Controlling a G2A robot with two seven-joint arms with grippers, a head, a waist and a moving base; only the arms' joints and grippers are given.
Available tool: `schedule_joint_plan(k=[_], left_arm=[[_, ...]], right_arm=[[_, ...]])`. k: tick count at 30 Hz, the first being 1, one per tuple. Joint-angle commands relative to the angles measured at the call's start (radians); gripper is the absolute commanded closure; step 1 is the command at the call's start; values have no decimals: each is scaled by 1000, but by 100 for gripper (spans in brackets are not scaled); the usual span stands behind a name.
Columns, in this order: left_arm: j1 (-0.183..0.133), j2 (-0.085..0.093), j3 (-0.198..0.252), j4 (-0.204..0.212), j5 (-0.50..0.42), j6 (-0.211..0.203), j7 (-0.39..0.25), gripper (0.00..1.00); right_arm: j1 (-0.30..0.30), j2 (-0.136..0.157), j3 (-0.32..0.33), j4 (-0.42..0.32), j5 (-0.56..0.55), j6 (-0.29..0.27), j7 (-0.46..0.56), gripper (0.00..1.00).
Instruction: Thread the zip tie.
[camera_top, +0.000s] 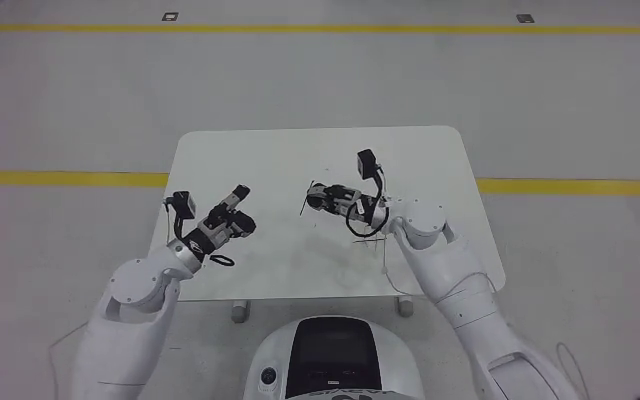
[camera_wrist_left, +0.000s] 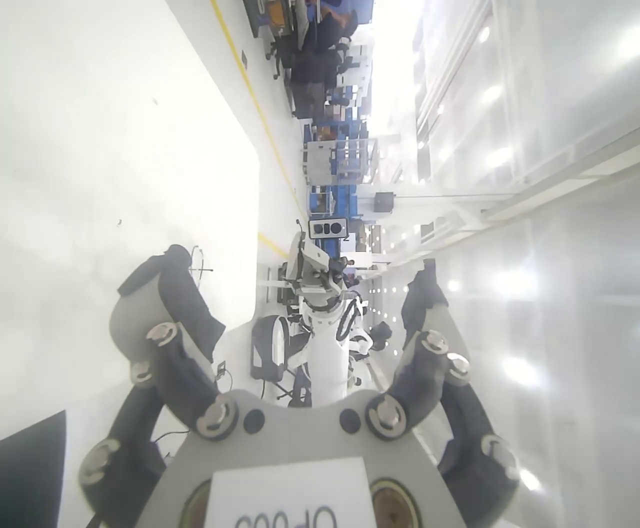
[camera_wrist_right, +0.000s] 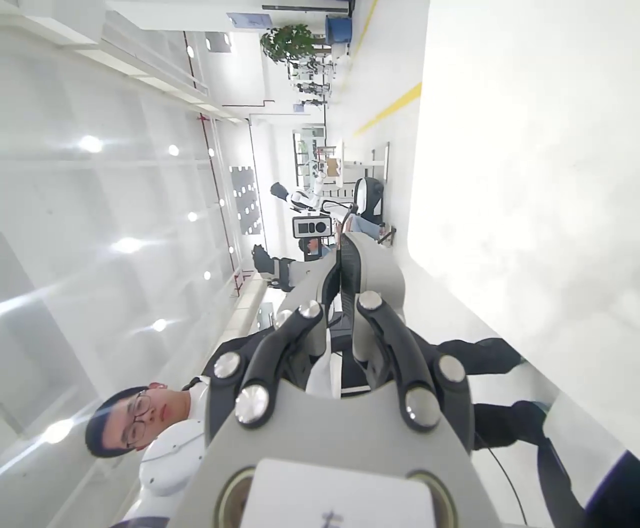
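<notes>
Right jaws were pinched shut on the zip tie (camera_top: 306, 198) near desk (camera_top: 420, 160) centre, left jaws gaped wide at its 9 o'clock; tie looked light, springy and slick, so I'd grip the tail just behind the tip.

Seen from above, the head (camera_top: 330, 365) at 6 o'clock is a dark glossy panel in a white rim. The left arm (camera_top: 130, 300) at 8 o'clock and the right arm (camera_top: 450, 270) at 4 o'clock have smooth white shells with rounded joints, black wrist sections, looping black cables (camera_top: 220, 260) and a small black camera box (camera_top: 367, 162). The left gripper (camera_wrist_left: 300, 262) and right gripper (camera_wrist_right: 345, 250) share a grey palm plate, black link bars (camera_wrist_right: 395, 340), round silver screws (camera_wrist_left: 220, 417), grey fingers with black tips (camera_wrist_left: 172, 280), and a white label (camera_wrist_left: 290, 492) with dark print.
</notes>
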Motion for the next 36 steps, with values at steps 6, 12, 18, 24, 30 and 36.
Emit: schedule_joint_plan(k=[6, 12, 18, 24, 30, 36], left_arm=[[-17, -7, 64, 27, -79, -12, -13, 0], [-29, -11, 90, 36, -107, -33, 10, 0], [-29, -11, 90, 36, -107, -33, 10, 0], [-44, -16, 127, 45, -82, -82, 66, 0], [-73, -20, 156, 74, -84, -105, 91, 0], [-73, -20, 156, 74, -84, -105, 91, 0]], right_arm=[[-59, -19, -55, -45, 31, -59, -254, 100], [-78, -30, -97, -56, 28, -67, -352, 100], [-78, -30, -97, -56, 28, -67, -352, 100], [-122, -32, -126, -108, -38, -58, -454, 100], [-154, -37, -149, -148, -59, -67, -535, 100], [-155, -37, -150, -149, -66, -70, -541, 100]])
